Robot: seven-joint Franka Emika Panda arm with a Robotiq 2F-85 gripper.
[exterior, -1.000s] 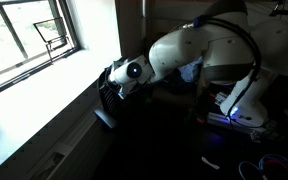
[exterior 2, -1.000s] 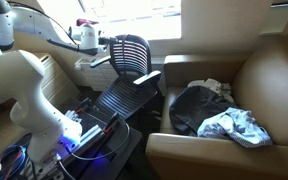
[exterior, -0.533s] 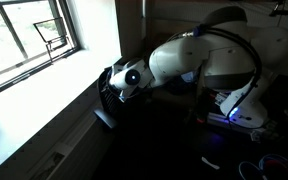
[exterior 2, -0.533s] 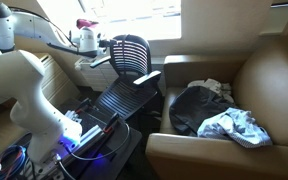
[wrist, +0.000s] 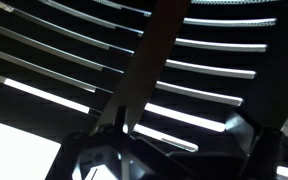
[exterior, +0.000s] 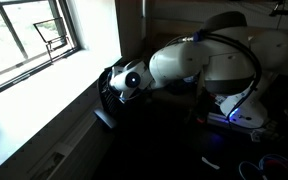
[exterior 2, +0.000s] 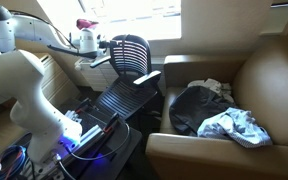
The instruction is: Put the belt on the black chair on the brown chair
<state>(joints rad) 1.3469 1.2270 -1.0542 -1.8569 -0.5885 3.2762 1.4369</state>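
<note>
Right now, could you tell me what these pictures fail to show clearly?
Belt: not identifiable; the wrist view's dark strip may be it or the black chair's spine.
Hand: open or shut unclear; dark and cut off by the wrist view's bottom edge.
Brown chair's seat: largely covered by clothes.

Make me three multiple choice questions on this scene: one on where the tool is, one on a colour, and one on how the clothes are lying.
1. Where is the tool?
A) by the back of the black chair
B) over the seat of the brown chair
C) down at the floor

2. What colour is the robot arm?
A) yellow
B) white
C) green

3. How do the clothes on the brown chair lie?
A) neatly folded
B) hung over its back
C) crumpled in a heap

Answers:
1 A: the ribbed back fills the wrist view.
2 B: the robot arm is white in both exterior views.
3 C: they lie rumpled on the seat.
</note>
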